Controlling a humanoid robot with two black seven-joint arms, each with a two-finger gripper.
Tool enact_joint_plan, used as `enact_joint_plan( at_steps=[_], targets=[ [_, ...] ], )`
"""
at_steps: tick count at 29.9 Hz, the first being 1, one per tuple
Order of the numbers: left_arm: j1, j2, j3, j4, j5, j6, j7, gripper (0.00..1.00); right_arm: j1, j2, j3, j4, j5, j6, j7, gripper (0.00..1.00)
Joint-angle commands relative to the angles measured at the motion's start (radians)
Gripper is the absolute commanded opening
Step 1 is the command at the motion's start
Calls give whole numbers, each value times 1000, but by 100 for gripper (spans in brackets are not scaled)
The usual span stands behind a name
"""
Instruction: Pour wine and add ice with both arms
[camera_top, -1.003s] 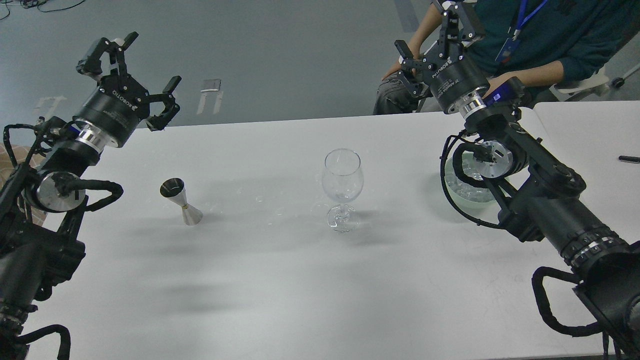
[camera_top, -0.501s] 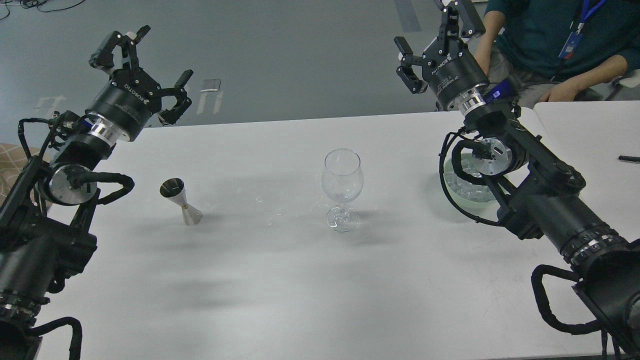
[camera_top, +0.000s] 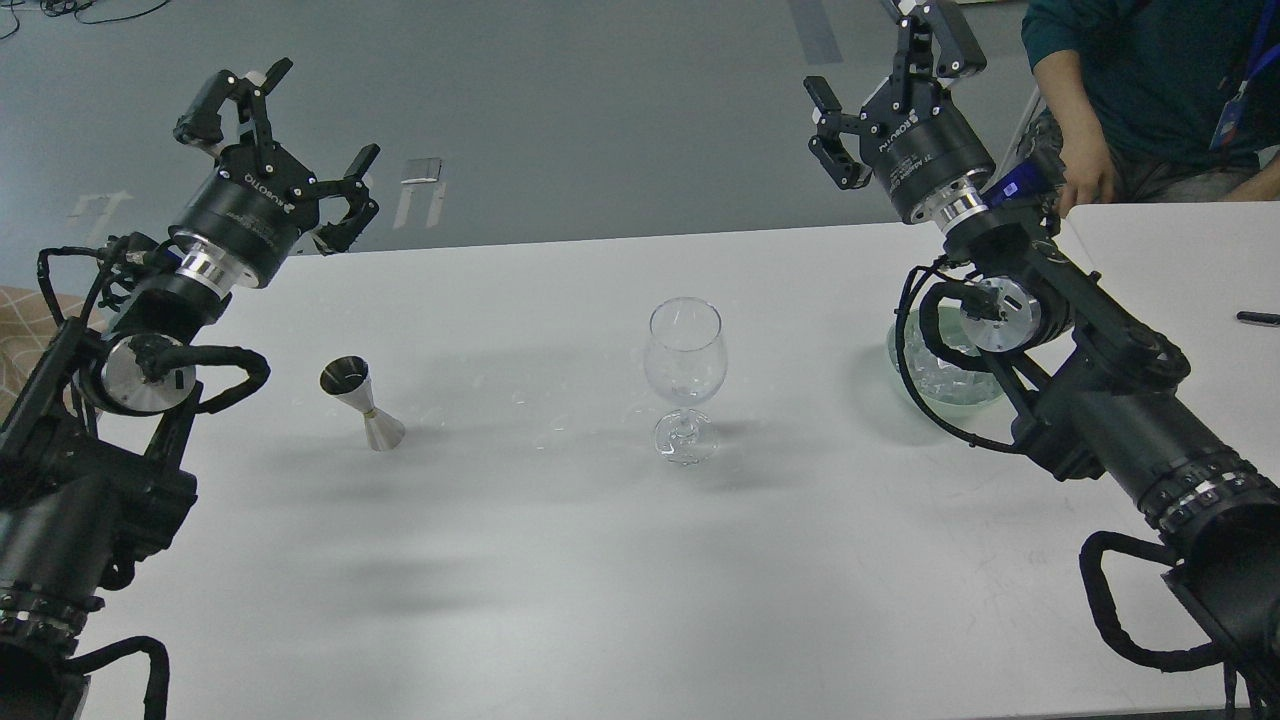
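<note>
A clear stemmed wine glass (camera_top: 685, 375) stands upright at the middle of the white table (camera_top: 600, 560). A steel jigger (camera_top: 362, 402) stands to its left; any wine in it is not visible. A pale green bowl (camera_top: 940, 380) of clear ice cubes (camera_top: 938, 374) sits at the right, partly hidden behind my right arm. My left gripper (camera_top: 285, 135) is open and empty, raised above the table's far left edge. My right gripper (camera_top: 890, 90) is open and empty, raised above the far right edge, beyond the bowl.
A seated person (camera_top: 1150, 90) in a dark teal top is behind the table at the far right, a hand (camera_top: 1085, 185) near my right wrist. A second white table (camera_top: 1180, 270) adjoins at the right, with a black pen (camera_top: 1258, 318) on it.
My left gripper moved only slightly. My right gripper shifted right a little. The person moved to the right, away from behind my right gripper.
</note>
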Motion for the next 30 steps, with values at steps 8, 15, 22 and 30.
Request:
enact_joint_plan(
  at_steps=[8,15,22,30],
  targets=[
    [-4,-30,16,11,14,51,-7,98,23,15,-6,-10,-2,-35,-7,100],
    [-6,-28,16,6,15,51,-14,98,20,11,-75,-19,-3,-35,-7,100],
    [-24,-27,14,12,8,51,-16,98,29,20,-77,-20,-3,-38,-4,100],
    [-16,-36,17,5,11,56,-10,98,29,34,-78,-14,-5,-40,-2,100]
  ],
)
